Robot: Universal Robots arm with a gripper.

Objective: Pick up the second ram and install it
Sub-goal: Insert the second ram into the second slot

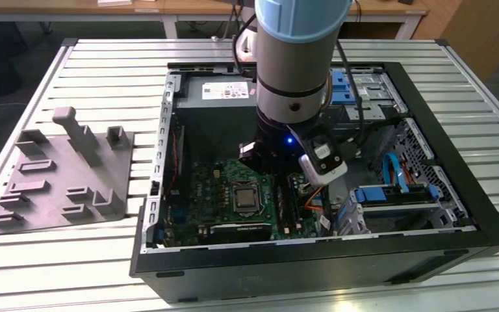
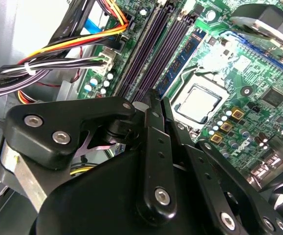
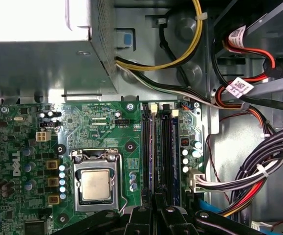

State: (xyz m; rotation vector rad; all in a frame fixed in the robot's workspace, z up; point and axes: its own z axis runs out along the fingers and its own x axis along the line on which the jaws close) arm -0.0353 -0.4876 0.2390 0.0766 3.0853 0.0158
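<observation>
In the exterior view, a grey holder tray (image 1: pixel 59 179) with upright posts lay at the left on the slatted metal surface (image 1: pixel 102 71). Just beside it, toward the exterior view's right, stood the open black computer case (image 1: pixel 457 214). A green motherboard (image 1: pixel 215 188) lay flat inside the case, with a CPU socket (image 1: pixel 247 198) near its middle.

The robot arm (image 1: pixel 293 58) reached straight down into the case beside the socket. Its end effector (image 1: pixel 275 170) sat low over the board, above the long black memory slots (image 3: pixel 166 147).

In both wrist views, the second ram (image 2: pixel 186 56) (image 3: pixel 152 156), a thin dark blue stick, stood on edge in the slot row on the side nearer the CPU socket. One end of it ran in under the tip of the end effector (image 2: pixel 157 95) (image 3: pixel 155 198). I could not tell whether the end effector was clamped on the stick, merely together above it, or slightly apart.

Past the slots, bundled cables (image 3: pixel 258 171) in black, white, red and yellow ran along the case wall. At the exterior view's right were the blue drive bays (image 1: pixel 379 195).
</observation>
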